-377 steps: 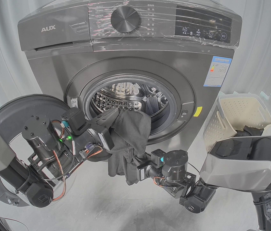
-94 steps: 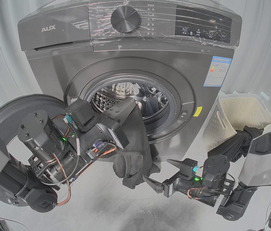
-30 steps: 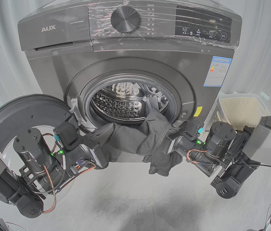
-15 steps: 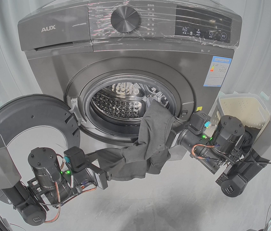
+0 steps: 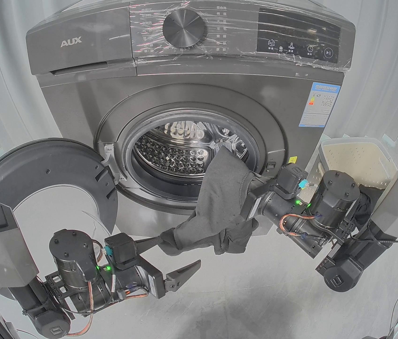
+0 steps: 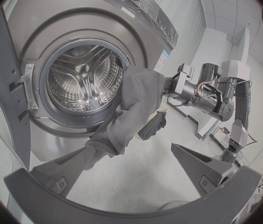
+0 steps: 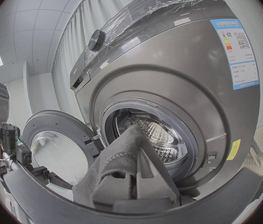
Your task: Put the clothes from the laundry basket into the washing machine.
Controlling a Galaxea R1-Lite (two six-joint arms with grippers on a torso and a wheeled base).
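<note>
A dark grey garment (image 5: pixel 220 198) hangs in front of the lower right rim of the washing machine's drum opening (image 5: pixel 180 151). My right gripper (image 5: pixel 251 197) is shut on its upper part, seen close up in the right wrist view (image 7: pixel 134 175) with cloth (image 7: pixel 116 162) bunched around the fingers. The garment's lower end droops left and rests against one finger (image 6: pixel 75 162) of my left gripper (image 5: pixel 181 249). That gripper stands open, low in front of the machine, with nothing between its fingers (image 6: pixel 133 147). The cream laundry basket (image 5: pixel 359 158) stands to the right of the machine.
The round door (image 5: pixel 43 165) is swung wide open on the left, just behind my left arm. The steel drum (image 6: pixel 81 78) holds no clothes that I can see. Bare grey floor (image 5: pixel 236 297) lies in front of the machine.
My left gripper has opened, let go of the garment and sunk lower. The garment now hangs from the right gripper alone, which holds it by the drum's right rim.
</note>
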